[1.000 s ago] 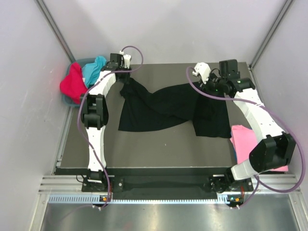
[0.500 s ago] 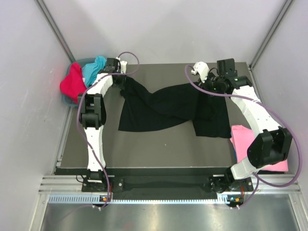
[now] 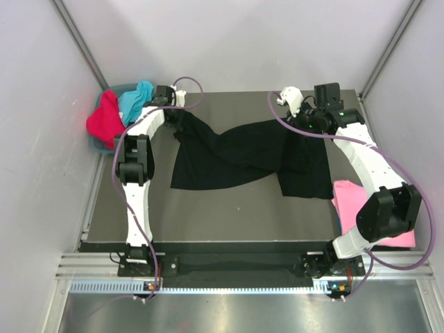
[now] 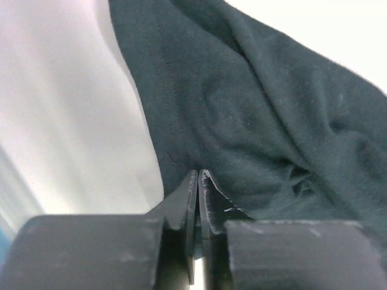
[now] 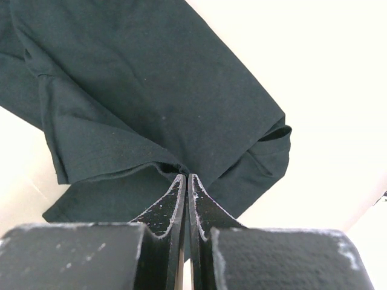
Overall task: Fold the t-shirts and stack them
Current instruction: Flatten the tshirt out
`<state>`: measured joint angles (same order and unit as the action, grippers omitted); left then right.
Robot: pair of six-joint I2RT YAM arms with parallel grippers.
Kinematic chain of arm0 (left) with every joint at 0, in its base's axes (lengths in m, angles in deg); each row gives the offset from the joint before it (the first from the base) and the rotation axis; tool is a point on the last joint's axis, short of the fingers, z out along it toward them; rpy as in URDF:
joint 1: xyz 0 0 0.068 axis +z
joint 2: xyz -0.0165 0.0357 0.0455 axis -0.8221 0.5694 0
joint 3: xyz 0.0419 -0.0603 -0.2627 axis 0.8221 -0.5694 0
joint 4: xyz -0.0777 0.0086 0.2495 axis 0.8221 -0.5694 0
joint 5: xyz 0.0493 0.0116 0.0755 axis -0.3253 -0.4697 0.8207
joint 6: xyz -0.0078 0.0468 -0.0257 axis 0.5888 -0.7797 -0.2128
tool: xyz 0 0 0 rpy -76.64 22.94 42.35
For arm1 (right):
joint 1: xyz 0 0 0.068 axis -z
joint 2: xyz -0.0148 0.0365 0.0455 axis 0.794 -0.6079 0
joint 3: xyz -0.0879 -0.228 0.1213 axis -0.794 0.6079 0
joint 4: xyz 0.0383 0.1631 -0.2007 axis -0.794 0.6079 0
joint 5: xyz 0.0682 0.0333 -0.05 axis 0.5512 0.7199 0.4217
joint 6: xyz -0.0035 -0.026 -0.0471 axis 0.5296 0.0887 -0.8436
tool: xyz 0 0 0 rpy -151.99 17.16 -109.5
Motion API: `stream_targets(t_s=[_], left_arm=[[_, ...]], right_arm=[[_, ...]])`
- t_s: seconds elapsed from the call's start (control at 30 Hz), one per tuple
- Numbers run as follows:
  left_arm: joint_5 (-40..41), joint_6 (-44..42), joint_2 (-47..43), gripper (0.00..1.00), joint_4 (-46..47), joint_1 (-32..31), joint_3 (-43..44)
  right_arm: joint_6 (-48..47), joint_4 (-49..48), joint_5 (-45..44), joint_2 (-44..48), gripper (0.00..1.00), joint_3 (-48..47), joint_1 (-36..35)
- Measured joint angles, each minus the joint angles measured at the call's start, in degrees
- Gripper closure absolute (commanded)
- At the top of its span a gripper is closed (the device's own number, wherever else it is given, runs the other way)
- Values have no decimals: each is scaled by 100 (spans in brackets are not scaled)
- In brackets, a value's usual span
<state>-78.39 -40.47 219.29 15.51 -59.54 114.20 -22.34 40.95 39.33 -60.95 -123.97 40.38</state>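
Four t-shirts in all, counted by colour: one black t-shirt (image 3: 239, 156), one pink t-shirt (image 3: 352, 202), one red t-shirt (image 3: 103, 119), one turquoise t-shirt (image 3: 135, 97). Two of the four in a single blue-grey bin (image 3: 95, 143), the other two on the one dark table (image 3: 229, 215). Whether more cloth hides under the pink one, impossible to tell.

Two white-and-black arms: left arm (image 3: 135, 163), right arm (image 3: 371, 163). Two grippers, one per arm: left gripper (image 4: 198, 176), right gripper (image 5: 184, 178), with two dark fingers on each. Two purple cables, one looping by each wrist: left cable (image 3: 189, 82), right cable (image 3: 272, 118).
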Motion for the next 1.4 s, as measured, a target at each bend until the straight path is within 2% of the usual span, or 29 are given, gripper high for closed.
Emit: stream_targets(t_s=[0.23,0.37,0.5,0.6,0.67,0.77,0.87,1.13,1.4], left_arm=[[-2,11,-7,100,13,0,0],[22,101,-186,100,35,11,0],[-20,160,-787,100,55,48,-9],[-103,227,-1609,100,144,87,-267],[-160,216,-2144,69,179,101,-516],[-243,280,-2608,49,166,116,-774],[-393,409,-2527,39,72,155,-918],[-986,861,-1036,41,-131,332,-1036],[-1003,822,-660,43,-284,332,-955]], right_arm=[[94,-70,-138,-2,100,-28,33],[455,-199,-278,-59,100,-391,306],[1008,-527,-278,-166,100,-1084,931],[1259,-750,-273,-157,100,-1316,1307],[1349,-835,-275,-133,100,-1318,1434],[1447,-835,-227,-133,100,-1298,1445],[1541,-852,-181,-133,100,-1298,1440],[1554,-940,-203,-352,100,-1768,1508],[1556,-1043,-256,-660,100,-1838,1510]])
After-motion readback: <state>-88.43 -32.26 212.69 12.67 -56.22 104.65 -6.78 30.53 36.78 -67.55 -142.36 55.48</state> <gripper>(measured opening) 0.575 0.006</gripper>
